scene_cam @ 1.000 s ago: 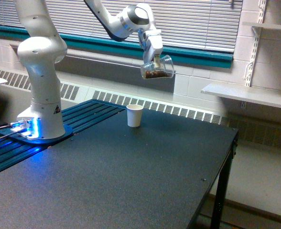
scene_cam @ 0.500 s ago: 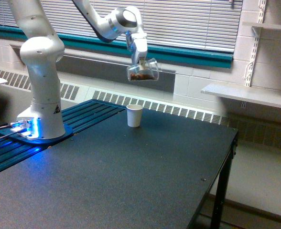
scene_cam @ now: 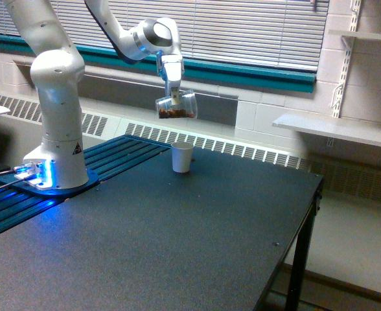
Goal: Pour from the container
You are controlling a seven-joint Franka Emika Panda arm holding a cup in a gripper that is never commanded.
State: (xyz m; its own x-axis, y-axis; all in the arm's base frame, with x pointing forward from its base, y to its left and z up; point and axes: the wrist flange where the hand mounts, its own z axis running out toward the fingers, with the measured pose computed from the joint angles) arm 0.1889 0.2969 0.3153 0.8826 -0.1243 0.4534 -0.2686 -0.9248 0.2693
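My gripper (scene_cam: 174,97) hangs from the white arm and is shut on the container (scene_cam: 176,107), a clear plastic cup tipped on its side with brown granular bits lying along its lower wall. The cup's mouth faces the exterior view's right. It hovers well above the table, slightly to the exterior view's left of a small white paper cup (scene_cam: 182,157) that stands upright on the black table (scene_cam: 177,240). Nothing is seen falling from the cup.
The arm's white base (scene_cam: 54,162) stands on the exterior view's left on a blue slatted platform (scene_cam: 113,155), with a blue light glowing at its foot. Behind are window blinds and a radiator grille. A wall shelf (scene_cam: 336,129) sits on the exterior view's right.
The gripper has carried the tilted cup toward the exterior view's left, from right of the paper cup to slightly left of it. The paper cup has not moved.
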